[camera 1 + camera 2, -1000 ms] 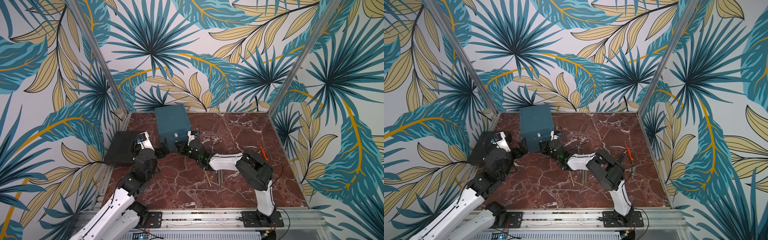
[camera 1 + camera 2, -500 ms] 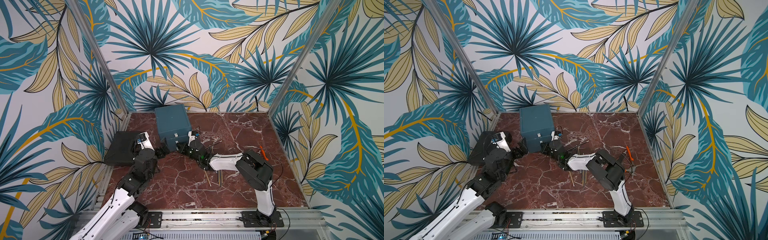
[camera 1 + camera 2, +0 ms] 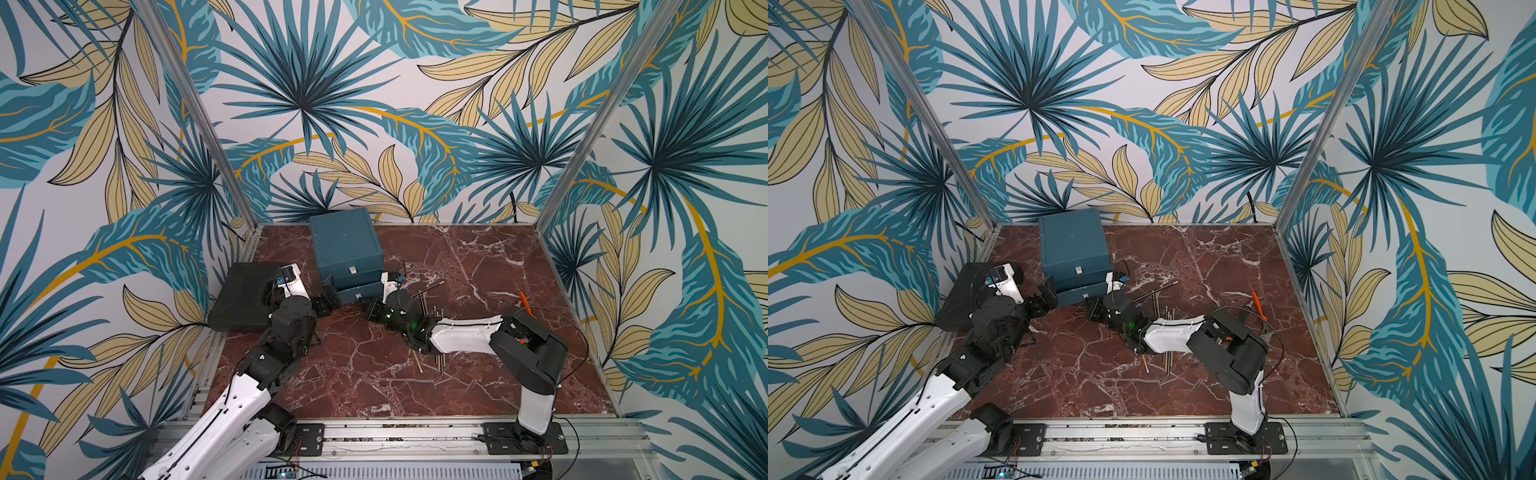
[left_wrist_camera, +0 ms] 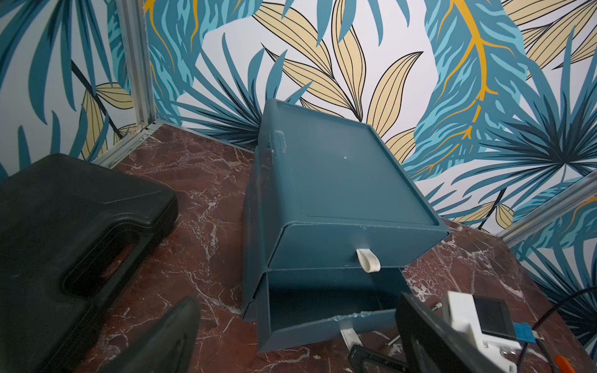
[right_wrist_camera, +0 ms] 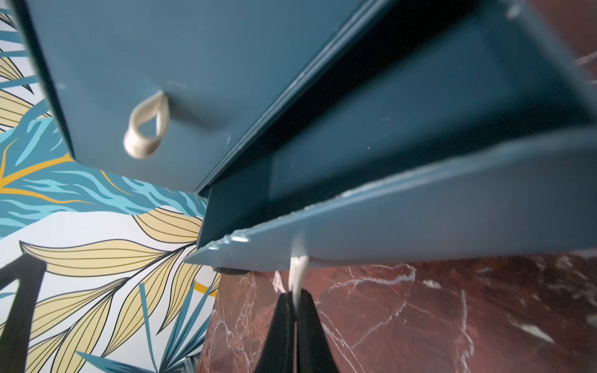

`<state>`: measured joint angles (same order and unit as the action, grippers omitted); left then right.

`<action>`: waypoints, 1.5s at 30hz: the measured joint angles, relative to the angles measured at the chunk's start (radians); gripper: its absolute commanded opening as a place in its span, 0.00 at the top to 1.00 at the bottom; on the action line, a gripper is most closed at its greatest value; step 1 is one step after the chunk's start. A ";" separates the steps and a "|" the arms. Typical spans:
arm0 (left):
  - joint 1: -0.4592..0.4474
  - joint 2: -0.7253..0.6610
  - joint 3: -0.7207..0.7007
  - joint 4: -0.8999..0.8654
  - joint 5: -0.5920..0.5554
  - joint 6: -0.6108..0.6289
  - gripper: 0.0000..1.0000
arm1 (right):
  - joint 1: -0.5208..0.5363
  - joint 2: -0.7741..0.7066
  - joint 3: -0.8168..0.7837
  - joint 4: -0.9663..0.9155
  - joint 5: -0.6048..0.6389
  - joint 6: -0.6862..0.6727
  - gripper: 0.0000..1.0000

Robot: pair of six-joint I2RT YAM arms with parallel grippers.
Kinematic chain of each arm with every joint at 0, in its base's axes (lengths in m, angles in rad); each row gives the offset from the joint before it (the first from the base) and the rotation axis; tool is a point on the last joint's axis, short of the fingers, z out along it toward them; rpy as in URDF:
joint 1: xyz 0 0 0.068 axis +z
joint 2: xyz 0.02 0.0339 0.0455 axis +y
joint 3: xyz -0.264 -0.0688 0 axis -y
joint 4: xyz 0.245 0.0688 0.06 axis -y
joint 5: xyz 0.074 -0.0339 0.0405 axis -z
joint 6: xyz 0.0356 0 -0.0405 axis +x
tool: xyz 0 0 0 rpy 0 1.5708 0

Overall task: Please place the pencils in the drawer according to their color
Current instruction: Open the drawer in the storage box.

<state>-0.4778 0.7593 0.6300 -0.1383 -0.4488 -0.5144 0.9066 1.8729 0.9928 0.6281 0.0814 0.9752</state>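
The right hand (image 5: 295,298) is clenched on the white pull tab (image 5: 298,268) of the open drawer (image 4: 307,329), which stands partly out of the teal cabinet (image 3: 345,243) at the back of the desk (image 3: 374,374). The left hand (image 3: 328,296) hangs released just beside the cabinet, gripping nothing. The pencils (image 3: 427,289) lie scattered on the desk — beside and under the right arm.

We found the marble table (image 3: 478,266) open to the right of the drawer (image 3: 345,241) and along the near edge. The black case (image 3: 243,299) blocked the left edge, and the left gripper (image 3: 330,296), jaws wide, stood in the narrow gap between case and drawer. The right gripper (image 5: 295,298), pinched on the pull tab (image 5: 297,264), barred the pulled-out tray's front. Its arm lay over the pencils (image 3: 438,360), perhaps touching them.
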 measured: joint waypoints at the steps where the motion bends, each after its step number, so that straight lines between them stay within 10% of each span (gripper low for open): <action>1: 0.000 0.000 0.000 0.000 0.000 0.000 0.00 | 0.005 -0.016 -0.014 -0.008 0.001 0.000 1.00; 24: 0.000 0.005 0.000 0.007 0.027 -0.010 0.00 | 0.102 -0.205 -0.148 -0.198 0.045 0.010 1.00; 45: 0.000 0.005 0.000 0.007 0.031 -0.015 0.00 | 0.124 -0.182 -0.020 -0.349 -0.053 -0.058 0.68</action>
<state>-0.4778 0.7647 0.6300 -0.1310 -0.4183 -0.5293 1.0302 1.6913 0.9730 0.2787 0.0284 0.9176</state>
